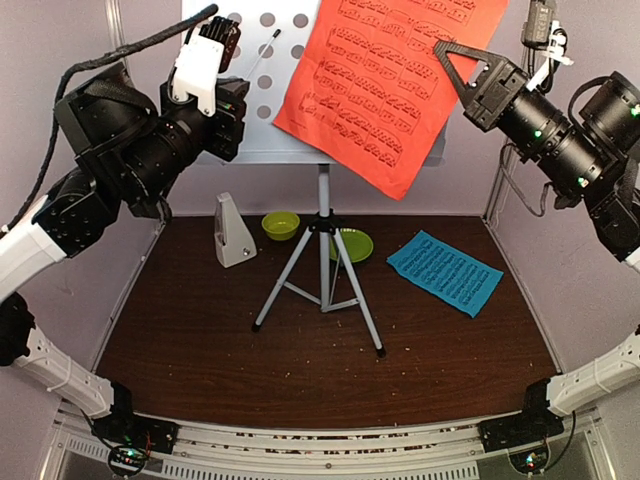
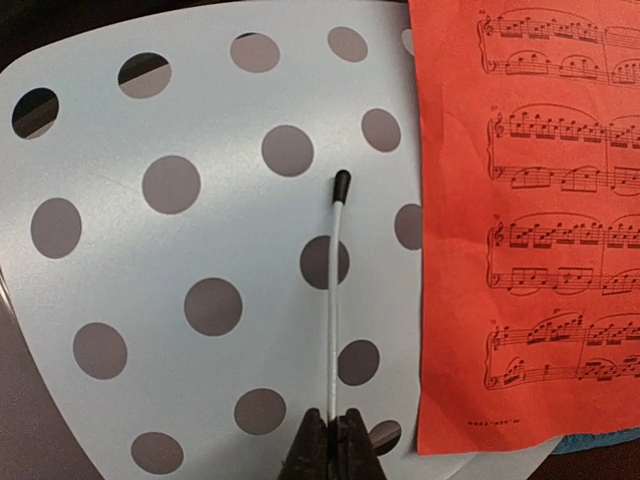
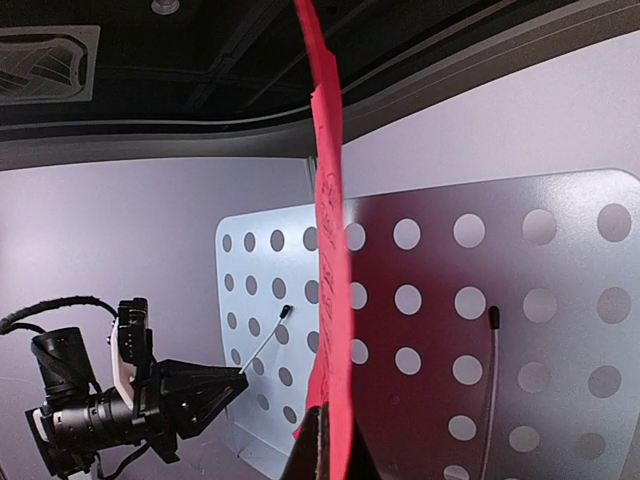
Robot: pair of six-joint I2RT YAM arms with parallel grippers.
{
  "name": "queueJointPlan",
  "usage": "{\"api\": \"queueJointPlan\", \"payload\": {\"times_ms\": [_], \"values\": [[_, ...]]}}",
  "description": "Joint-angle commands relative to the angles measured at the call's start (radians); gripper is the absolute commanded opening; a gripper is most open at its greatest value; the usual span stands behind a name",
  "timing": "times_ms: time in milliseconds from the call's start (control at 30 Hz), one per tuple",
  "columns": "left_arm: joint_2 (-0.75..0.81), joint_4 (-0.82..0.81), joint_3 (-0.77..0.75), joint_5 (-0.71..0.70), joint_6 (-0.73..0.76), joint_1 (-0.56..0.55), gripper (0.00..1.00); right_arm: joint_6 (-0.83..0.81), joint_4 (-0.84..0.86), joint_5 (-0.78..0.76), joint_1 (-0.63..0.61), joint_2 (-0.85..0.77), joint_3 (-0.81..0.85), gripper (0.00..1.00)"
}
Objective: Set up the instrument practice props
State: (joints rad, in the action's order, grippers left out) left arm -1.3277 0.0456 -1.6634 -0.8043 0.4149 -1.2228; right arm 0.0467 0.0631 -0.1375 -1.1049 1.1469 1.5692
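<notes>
The pale grey perforated desk sits on the grey tripod. My left gripper is shut on the desk's thin white page-holder wire, whose black tip lies against the desk. My right gripper is shut on the edge of the red music sheet and holds it in the air in front of the desk. The right wrist view shows that sheet edge-on above the gripper. The blue sheet lies flat on the table at the right. The whitish metronome stands left of the tripod.
A lime-green bowl and a lime-green plate sit behind the tripod legs. A second page-holder wire lies on the desk's right half. Grey walls close in the brown table at the back and sides.
</notes>
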Motion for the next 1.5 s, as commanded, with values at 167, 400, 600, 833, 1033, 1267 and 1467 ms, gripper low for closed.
{"api": "queueJointPlan", "payload": {"times_ms": [167, 400, 600, 833, 1033, 1267, 1467], "values": [[0.157, -0.131, 0.162, 0.122, 0.01, 0.055, 0.0, -0.072, -0.005, 0.09, 0.033, 0.039, 0.066, 0.0], [0.229, -0.213, 0.255, 0.282, 0.032, 0.092, 0.0, -0.141, -0.011, 0.125, 0.053, 0.1, 0.132, 0.0], [0.252, -0.22, 0.279, 0.398, 0.006, 0.136, 0.0, -0.183, -0.051, 0.24, 0.078, 0.172, 0.217, 0.0], [0.278, -0.266, 0.336, 0.455, -0.013, 0.166, 0.0, -0.172, -0.02, 0.288, 0.097, 0.245, 0.265, 0.0], [0.283, -0.299, 0.362, 0.488, -0.003, 0.172, 0.0, -0.163, -0.023, 0.34, 0.106, 0.331, 0.355, 0.0], [0.285, -0.302, 0.369, 0.517, -0.004, 0.175, 0.0, -0.178, -0.043, 0.427, 0.124, 0.424, 0.452, 0.0], [0.281, -0.296, 0.366, 0.513, -0.008, 0.176, 0.0, -0.197, -0.08, 0.495, 0.149, 0.503, 0.548, 0.0]]}}
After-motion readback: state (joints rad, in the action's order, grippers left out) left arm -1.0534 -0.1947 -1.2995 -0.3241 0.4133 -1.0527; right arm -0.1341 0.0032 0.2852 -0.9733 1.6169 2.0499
